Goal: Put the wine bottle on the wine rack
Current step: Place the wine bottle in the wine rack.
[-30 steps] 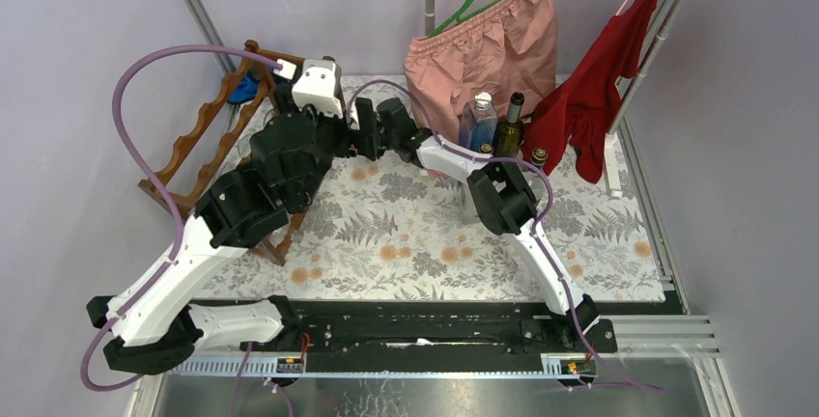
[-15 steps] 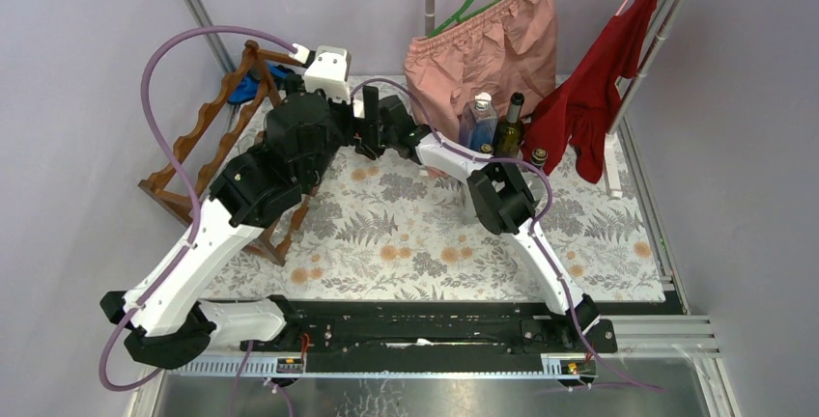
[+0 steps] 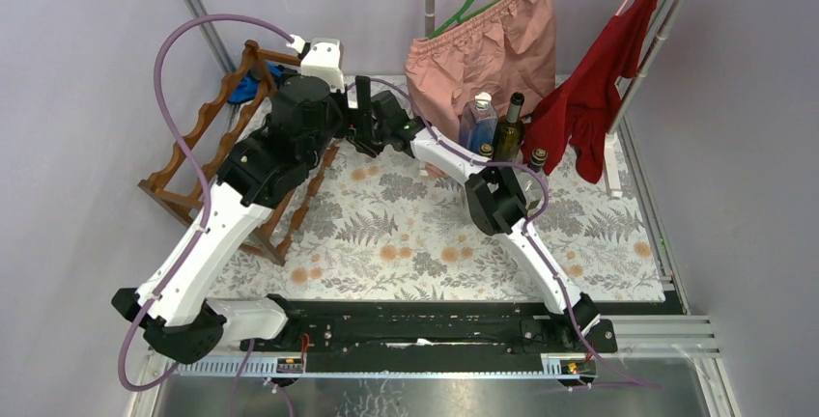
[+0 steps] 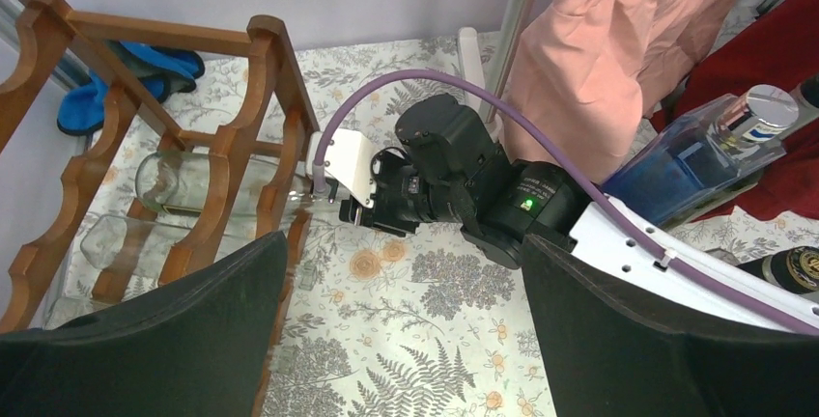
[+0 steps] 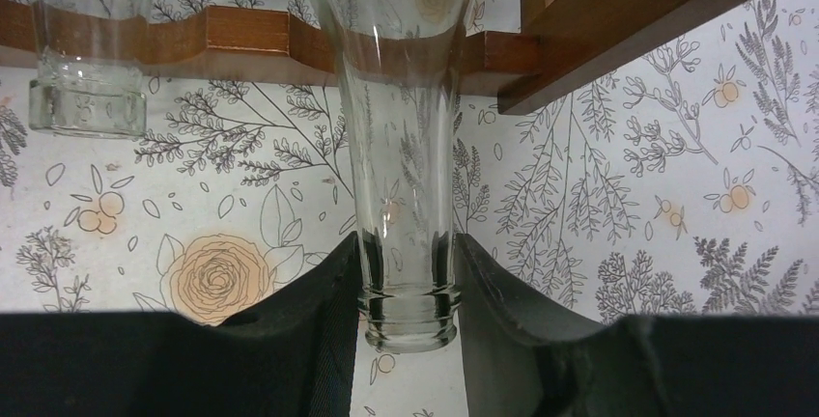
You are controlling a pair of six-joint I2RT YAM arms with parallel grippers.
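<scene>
A clear glass wine bottle (image 5: pixel 404 147) lies across the scalloped rails of the reddish-brown wine rack (image 4: pixel 275 79), with its neck pointing out over the floral mat. My right gripper (image 5: pixel 407 264) is shut on that neck just behind the lip. In the left wrist view the bottle (image 4: pixel 193 180) rests on the lower tier, and the right gripper (image 4: pixel 333 207) is at its mouth. My left gripper (image 4: pixel 406 340) hangs open above the mat beside the rack, holding nothing. From above, the rack (image 3: pixel 188 161) stands at the left edge.
A second clear bottle (image 4: pixel 116 243) lies on the lower tier. A blue bottle (image 3: pixel 478 120) and two dark bottles (image 3: pixel 510 127) stand at the back right. Pink shorts (image 3: pixel 483 50) and a red cloth (image 3: pixel 599 89) hang behind them. A blue object (image 3: pixel 253 84) lies behind the rack.
My left arm has lowered and swung toward the back, away from the rack, its gripper still open. The right gripper barely moved, still on the bottle neck.
</scene>
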